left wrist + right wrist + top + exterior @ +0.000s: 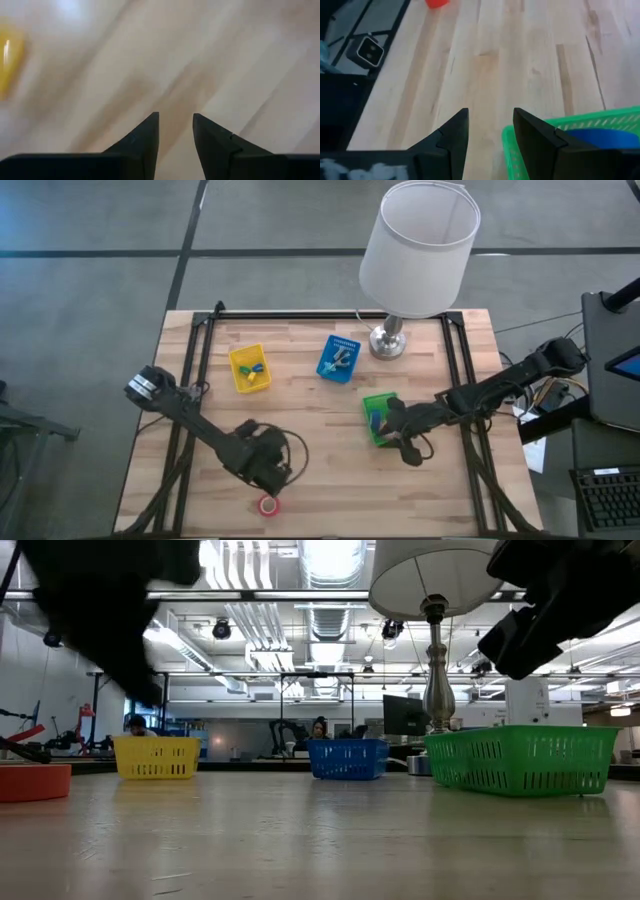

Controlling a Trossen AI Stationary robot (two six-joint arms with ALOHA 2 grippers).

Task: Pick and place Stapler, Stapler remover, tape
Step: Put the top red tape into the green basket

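Pale butcher-block planks [310, 410] make up the table top, which is framed by dark rails and set on a grey floor. Beyond the far edge, the low view looks into a wide workshop hall with ceiling lights, ducts and seated people. A table lamp with a white shade [420, 245] and a metal base [388, 343] is placed near the far edge.

Three small baskets are spread across the middle: a yellow basket [250, 368] to the left, a blue basket [339, 358] beside the lamp base, and a green basket [379, 418] to the right. Small items are seen in the yellow and blue ones but cannot be told apart.

A red tape roll [268, 505] with a pale core lies flat close to the near edge, alone on bare wood. It is also seen at the left margin of the low view [33, 782].

The left gripper [268, 470] is held just beyond that roll, toward the table's middle. Its fingers [145, 137] are parted by a narrow gap with only wood between them. The right gripper [385, 423] is held at the green basket's near rim. Its fingers [452, 132] are spread moderately and nothing is gripped. A blue object [600, 136] lies inside that basket.

Open wood is left between the baskets and the near edge.
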